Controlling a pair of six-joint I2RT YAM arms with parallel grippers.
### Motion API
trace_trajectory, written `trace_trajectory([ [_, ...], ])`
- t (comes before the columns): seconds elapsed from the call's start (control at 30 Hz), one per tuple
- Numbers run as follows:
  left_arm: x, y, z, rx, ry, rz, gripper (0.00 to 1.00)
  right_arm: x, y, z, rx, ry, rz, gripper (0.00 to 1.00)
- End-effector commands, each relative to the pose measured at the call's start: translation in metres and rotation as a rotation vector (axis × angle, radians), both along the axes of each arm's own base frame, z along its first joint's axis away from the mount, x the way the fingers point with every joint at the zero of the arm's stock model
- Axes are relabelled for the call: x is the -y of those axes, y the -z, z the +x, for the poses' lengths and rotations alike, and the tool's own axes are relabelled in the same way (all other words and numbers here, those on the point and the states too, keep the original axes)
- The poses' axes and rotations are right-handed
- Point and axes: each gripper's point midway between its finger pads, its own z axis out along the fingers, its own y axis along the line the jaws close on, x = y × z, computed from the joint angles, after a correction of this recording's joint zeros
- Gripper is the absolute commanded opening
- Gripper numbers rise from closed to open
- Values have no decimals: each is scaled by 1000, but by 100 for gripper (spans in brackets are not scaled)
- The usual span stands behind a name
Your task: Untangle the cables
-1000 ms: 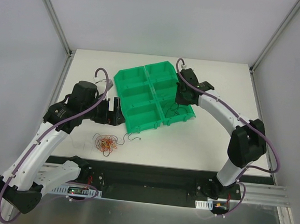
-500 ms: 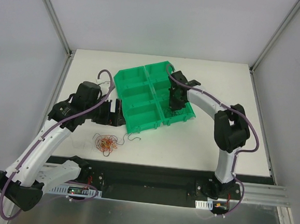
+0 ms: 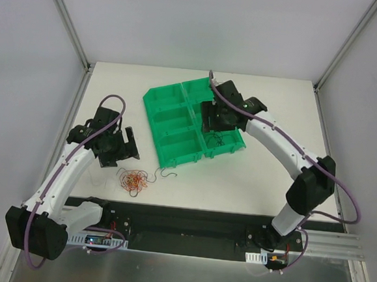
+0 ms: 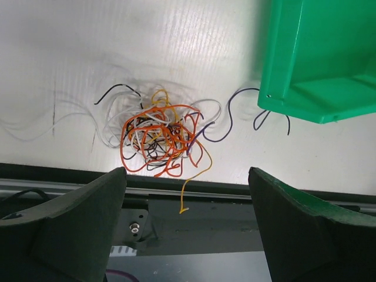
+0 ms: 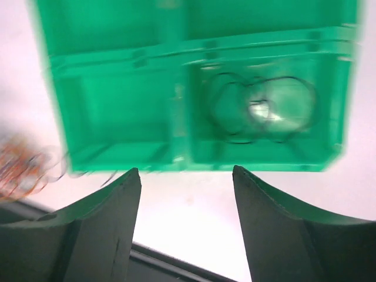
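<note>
Looking left to right, we find the left gripper (image 4: 186, 176) wide open and empty above the cables (image 4: 161, 138) — an orange, white and black knot by the bench's (image 3: 251, 178) near edge. One dark strand (image 4: 229, 114) lies loose beside it. Mid-bench, the green tray (image 3: 170, 121) holds dark wire (image 5: 252, 111) in one compartment; the right gripper (image 5: 185, 170) hangs open, empty, above. Most untangling remains, we judge.

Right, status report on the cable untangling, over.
Left hand open, right hand open, both empty. Cables bunched near left hand; one dark cable in green tray below right hand. Nothing blocking.
</note>
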Motion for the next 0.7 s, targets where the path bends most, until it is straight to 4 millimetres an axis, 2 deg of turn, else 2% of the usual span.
trace_trajectory([
  [0.0,-2,8,-9,-50,-60,-10,84,-70,-27,-64,35,-309,159,66],
  [0.07,-4,17,-12,-87,-86,-7,85,-115,-33,-98,44,-487,280,66],
  [0.13,-5,25,-17,-119,-114,-24,85,-145,-30,-128,28,-607,315,65],
  [0.2,-7,34,-22,-146,-145,-33,85,-165,-17,-148,6,-695,299,64],
  [0.3,-10,42,-29,-171,-169,-21,84,-185,2,-165,-50,-736,280,62],
  [0.37,-9,44,-31,-176,-156,-27,83,-194,18,-171,-51,-767,246,61],
  [0.43,-10,46,-33,-179,-157,-21,82,-195,33,-167,-33,-749,183,60],
  [0.6,-9,51,-35,-203,-133,-17,79,-174,69,-142,14,-560,-1,56],
  [0.67,-9,54,-35,-220,-109,-9,76,-173,78,-139,29,-531,-37,56],
])
